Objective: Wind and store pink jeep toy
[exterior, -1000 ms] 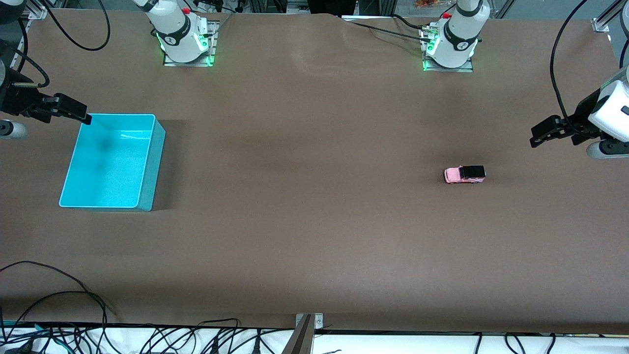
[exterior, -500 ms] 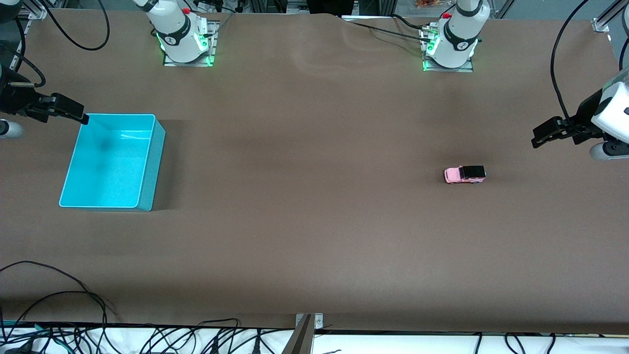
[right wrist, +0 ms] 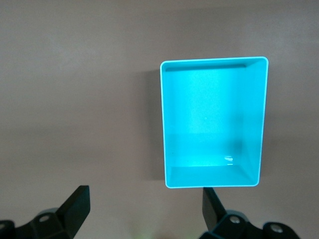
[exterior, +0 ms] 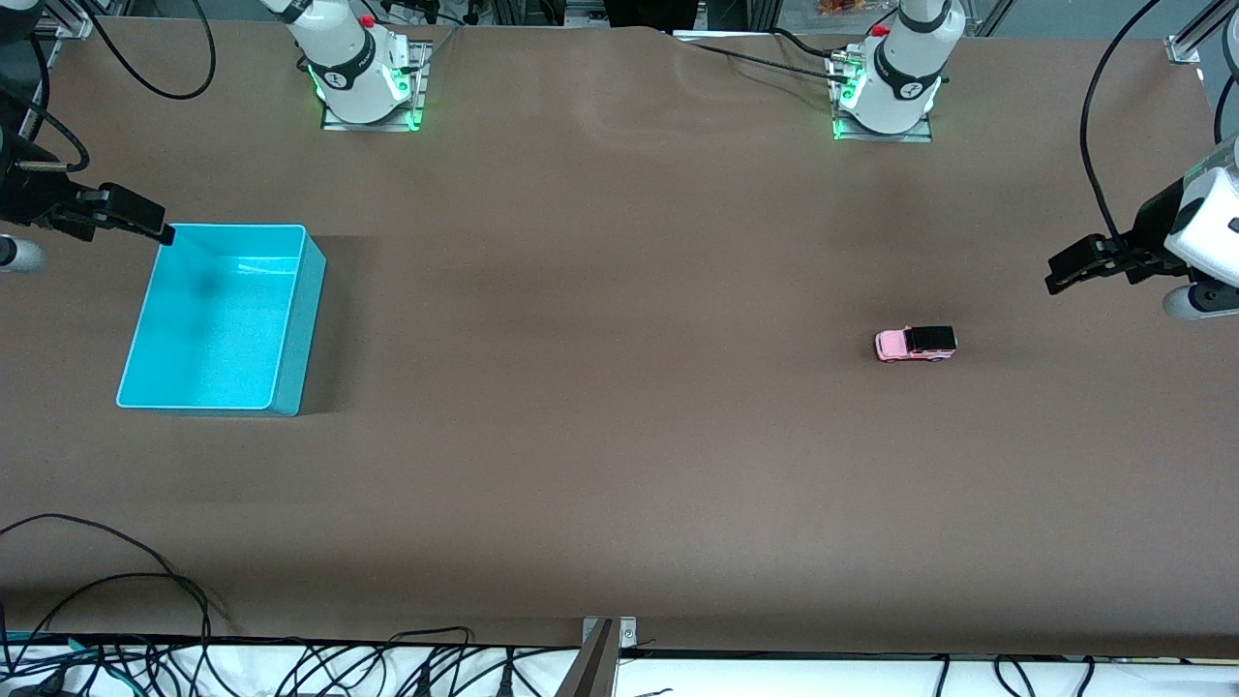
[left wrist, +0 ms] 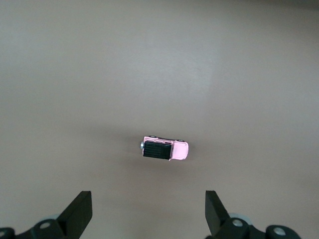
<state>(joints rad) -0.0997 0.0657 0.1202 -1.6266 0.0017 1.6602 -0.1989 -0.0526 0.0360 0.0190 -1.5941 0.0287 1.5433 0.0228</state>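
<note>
- Toward the left arm's end of the worktop (exterior: 619, 465), the pink jeep toy (exterior: 916, 344) is sitting on its wheels (black roof up), with nothing touching it.
- The left pincer (exterior: 1063, 273) is hovering over bare brown surface near the toy, its fingers (left wrist: 79, 211) spread wide apart and holding nothing.
- The right pincer (exterior: 155, 225) is hanging over the corner of the cyan bin (exterior: 295, 373) at the right arm's end, its fingers (right wrist: 75, 204) likewise spread wide.
- The bin is lying well apart from the toy.
</note>
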